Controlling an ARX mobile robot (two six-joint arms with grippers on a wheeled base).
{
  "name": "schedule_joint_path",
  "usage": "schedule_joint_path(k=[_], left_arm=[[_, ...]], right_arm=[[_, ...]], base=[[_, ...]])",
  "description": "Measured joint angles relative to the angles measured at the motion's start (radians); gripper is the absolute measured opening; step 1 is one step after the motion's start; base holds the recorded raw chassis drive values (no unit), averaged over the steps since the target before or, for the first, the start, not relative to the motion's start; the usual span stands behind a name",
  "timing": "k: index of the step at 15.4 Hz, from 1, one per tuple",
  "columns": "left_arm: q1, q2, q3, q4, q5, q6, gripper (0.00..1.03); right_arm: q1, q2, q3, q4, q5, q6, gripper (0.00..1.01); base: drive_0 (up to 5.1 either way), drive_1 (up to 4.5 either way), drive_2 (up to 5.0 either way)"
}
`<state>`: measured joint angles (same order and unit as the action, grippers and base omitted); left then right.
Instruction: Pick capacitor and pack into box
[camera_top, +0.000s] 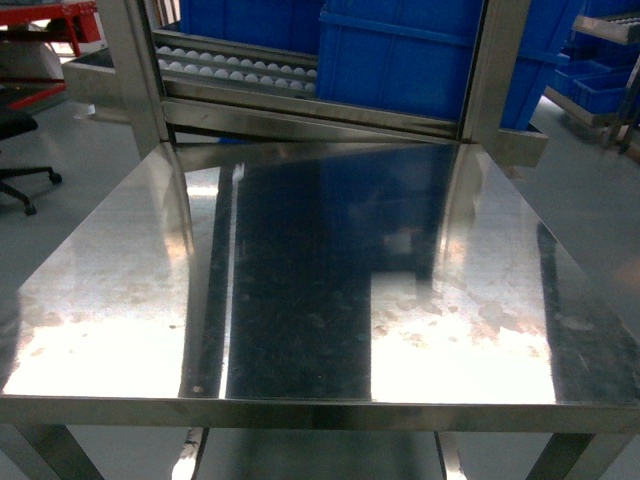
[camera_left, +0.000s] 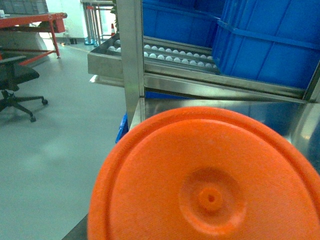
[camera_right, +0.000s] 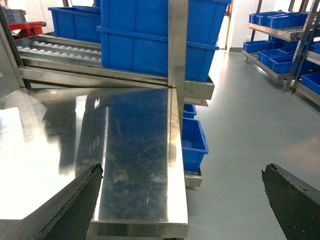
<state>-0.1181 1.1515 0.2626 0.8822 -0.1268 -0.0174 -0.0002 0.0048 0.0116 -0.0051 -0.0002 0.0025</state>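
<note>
No box shows in any view. The steel table (camera_top: 300, 260) carries nothing, and neither arm appears in the head view. In the left wrist view the capacitor, an orange round disc (camera_left: 210, 180) with a small central nub, fills the lower frame and hides the left jaws. I cannot tell whether it is being held. My right gripper (camera_right: 182, 210) is open, its dark fingers (camera_right: 75, 205) far apart. One finger is over the tabletop and the other is over the grey floor, with nothing between them.
Large blue bins (camera_top: 400, 50) stand on a roller conveyor (camera_top: 235, 68) behind the table, between steel posts (camera_right: 176, 45). A small blue bin (camera_right: 194, 145) sits low beside the table. Shelves of blue bins (camera_right: 280, 45) line the right. An office chair (camera_top: 20, 150) stands at the left.
</note>
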Motion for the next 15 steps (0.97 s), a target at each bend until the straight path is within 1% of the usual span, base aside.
schedule_joint_path(k=[4,5,6,8,9,10,15], left_arm=[[0.043,-0.178,-0.121,-0.063,0.050,0.000,0.43],[0.098,-0.226,-0.145,-0.092,0.113,0.003,0.43],[0.121,-0.272,-0.164,-0.118,0.114,0.003,0.43],[0.117,-0.354,-0.193,-0.164,0.126,0.003,0.43],[0.117,-0.356,-0.228,-0.112,0.127,0.003,0.43],[0.117,-0.382,-0.246,-0.160,0.127,0.003,0.43],[0.117,-0.621,-0.249,-0.369,0.127,0.003,0.43]], right_arm=[[0.000,0.000,0.000,0.000,0.000,0.000,0.98],[0.000,0.000,0.000,0.000,0.000,0.000,0.98],[0.000,0.000,0.000,0.000,0.001,0.000,0.98],[0.000,0.000,0.000,0.000,0.000,0.000,0.98],[0.000,0.000,0.000,0.000,0.000,0.000,0.98],[0.000,0.000,0.000,0.000,0.000,0.000,0.98],[0.000,0.000,0.000,0.000,0.000,0.000,0.98]], base=[[0.0,0.00,0.0],[0.0,0.00,0.0],[0.0,0.00,0.0],[0.0,0.00,0.0],[0.0,0.00,0.0],[0.0,0.00,0.0],[0.0,0.00,0.0]])
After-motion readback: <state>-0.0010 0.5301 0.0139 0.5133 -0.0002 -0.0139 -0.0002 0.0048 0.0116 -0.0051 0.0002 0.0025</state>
